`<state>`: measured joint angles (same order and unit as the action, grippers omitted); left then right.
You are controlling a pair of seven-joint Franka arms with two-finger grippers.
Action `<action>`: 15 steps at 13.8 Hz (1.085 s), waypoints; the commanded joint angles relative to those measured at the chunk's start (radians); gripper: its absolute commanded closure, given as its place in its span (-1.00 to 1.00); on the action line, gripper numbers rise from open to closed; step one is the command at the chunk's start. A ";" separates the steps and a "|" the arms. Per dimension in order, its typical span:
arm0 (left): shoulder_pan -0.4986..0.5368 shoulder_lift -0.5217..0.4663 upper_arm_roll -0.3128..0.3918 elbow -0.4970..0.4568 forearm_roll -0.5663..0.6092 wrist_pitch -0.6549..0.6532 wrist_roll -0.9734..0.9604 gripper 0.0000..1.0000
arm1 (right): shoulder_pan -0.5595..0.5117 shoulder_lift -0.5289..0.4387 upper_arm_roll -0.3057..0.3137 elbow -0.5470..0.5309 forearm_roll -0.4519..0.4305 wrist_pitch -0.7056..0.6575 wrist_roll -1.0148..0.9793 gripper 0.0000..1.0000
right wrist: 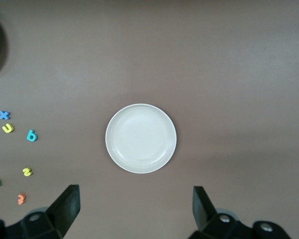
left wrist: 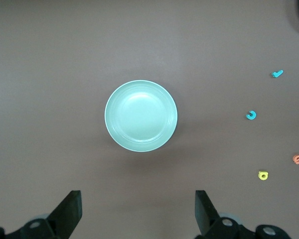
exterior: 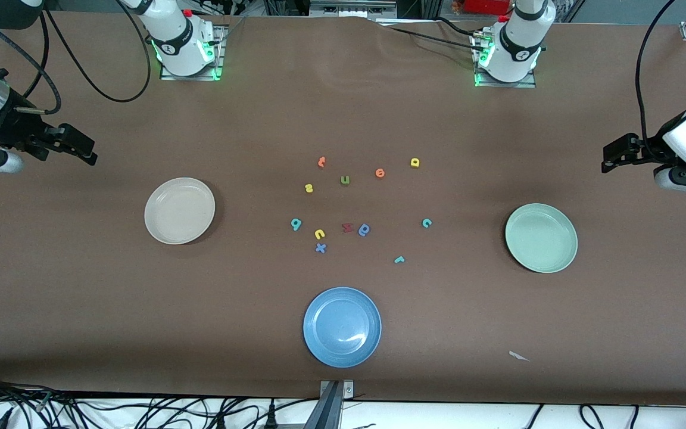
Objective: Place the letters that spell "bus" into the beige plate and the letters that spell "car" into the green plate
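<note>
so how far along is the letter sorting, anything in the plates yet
Nothing is done: the beige plate and the green plate hold no letters. Nothing is in hand either; the left gripper and right gripper wait open, one above each plate. All six remain on the table: teal b, yellow u, yellow s, teal c, yellow a, teal r.

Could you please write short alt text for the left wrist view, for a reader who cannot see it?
Seen from above, the empty green plate sits on the brown table, with the open left gripper over the table beside it. A teal "c", a teal "r" and a yellow letter lie scattered off to one side of the plate.
</note>
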<state>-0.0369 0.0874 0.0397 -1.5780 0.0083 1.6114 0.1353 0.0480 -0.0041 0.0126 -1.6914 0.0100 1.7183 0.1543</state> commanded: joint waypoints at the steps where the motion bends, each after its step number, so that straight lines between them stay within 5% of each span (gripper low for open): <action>1: -0.003 -0.005 0.002 -0.004 -0.005 0.018 0.018 -1.00 | 0.004 -0.002 0.001 -0.010 -0.013 0.011 0.002 -1.00; 15: 0.000 0.002 0.003 0.006 -0.005 0.018 0.014 -1.00 | 0.035 0.055 0.004 -0.010 -0.008 -0.014 0.011 -1.00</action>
<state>-0.0369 0.0876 0.0399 -1.5780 0.0083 1.6244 0.1353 0.0680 0.0249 0.0136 -1.6990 0.0100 1.7090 0.1548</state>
